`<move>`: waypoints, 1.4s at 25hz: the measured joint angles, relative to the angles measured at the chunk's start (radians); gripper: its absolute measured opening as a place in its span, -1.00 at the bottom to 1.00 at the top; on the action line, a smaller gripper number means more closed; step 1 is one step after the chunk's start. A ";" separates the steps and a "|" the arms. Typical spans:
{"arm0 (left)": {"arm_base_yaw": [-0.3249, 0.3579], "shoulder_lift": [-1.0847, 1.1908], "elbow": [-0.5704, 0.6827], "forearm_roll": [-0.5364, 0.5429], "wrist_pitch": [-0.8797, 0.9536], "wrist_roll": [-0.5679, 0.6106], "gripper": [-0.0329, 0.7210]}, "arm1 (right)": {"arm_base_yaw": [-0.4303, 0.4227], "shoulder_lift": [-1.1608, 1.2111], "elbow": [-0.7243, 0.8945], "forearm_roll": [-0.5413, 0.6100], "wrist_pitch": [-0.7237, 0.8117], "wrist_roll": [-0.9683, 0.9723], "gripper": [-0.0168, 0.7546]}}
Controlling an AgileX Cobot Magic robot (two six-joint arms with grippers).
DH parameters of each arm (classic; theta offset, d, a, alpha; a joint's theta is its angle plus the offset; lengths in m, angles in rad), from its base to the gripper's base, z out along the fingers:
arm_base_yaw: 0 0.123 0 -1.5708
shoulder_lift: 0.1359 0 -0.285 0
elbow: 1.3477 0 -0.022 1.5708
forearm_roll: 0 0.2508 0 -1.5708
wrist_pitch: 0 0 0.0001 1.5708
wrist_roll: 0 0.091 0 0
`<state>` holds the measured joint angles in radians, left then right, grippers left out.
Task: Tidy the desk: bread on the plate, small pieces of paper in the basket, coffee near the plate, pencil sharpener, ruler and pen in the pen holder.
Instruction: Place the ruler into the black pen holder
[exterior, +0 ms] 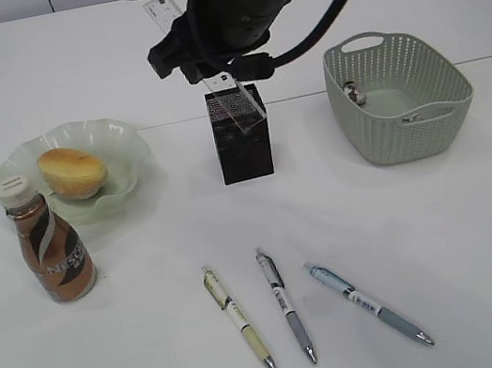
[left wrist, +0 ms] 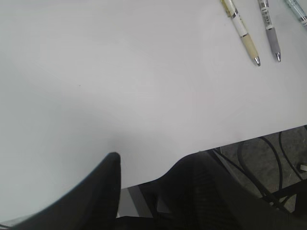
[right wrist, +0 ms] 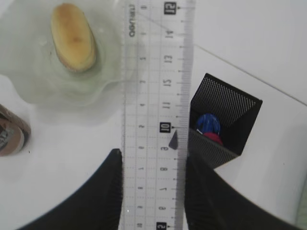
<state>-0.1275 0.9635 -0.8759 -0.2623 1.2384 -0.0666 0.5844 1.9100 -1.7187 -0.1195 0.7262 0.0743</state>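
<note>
Clear ruler (right wrist: 156, 115) clamped in right gripper (right wrist: 151, 191) overhangs pen holder (right wrist: 225, 122) rim; left gripper (left wrist: 144, 191) empty, part-open.

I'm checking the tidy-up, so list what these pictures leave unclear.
- Pen holder contents: the right wrist view shows only a blue-and-red shape deep inside; unidentifiable.
- Basket contents: exterior view, small bits, too small to name.
- Right gripper on the ruler: exterior view, arm hides it.
- Left gripper: left wrist view, blurred, cut by the bottom edge.
</note>
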 joint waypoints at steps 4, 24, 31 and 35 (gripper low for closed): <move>0.000 0.000 0.000 0.000 0.000 0.000 0.05 | 0.000 -0.052 0.155 -0.052 -0.233 0.047 -0.20; 0.000 0.000 0.000 0.010 -0.023 0.000 0.05 | -0.149 -0.014 0.435 -0.161 -1.166 0.043 -0.20; 0.000 0.000 0.000 0.019 -0.048 0.000 0.05 | -0.149 0.085 0.409 -0.120 -1.313 -0.032 -0.20; 0.000 0.000 0.000 0.038 -0.046 0.000 0.04 | -0.149 0.128 0.378 -0.041 -1.341 -0.085 -0.20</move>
<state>-0.1275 0.9635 -0.8759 -0.2238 1.1925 -0.0666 0.4352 2.0383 -1.3408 -0.1604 -0.6152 -0.0108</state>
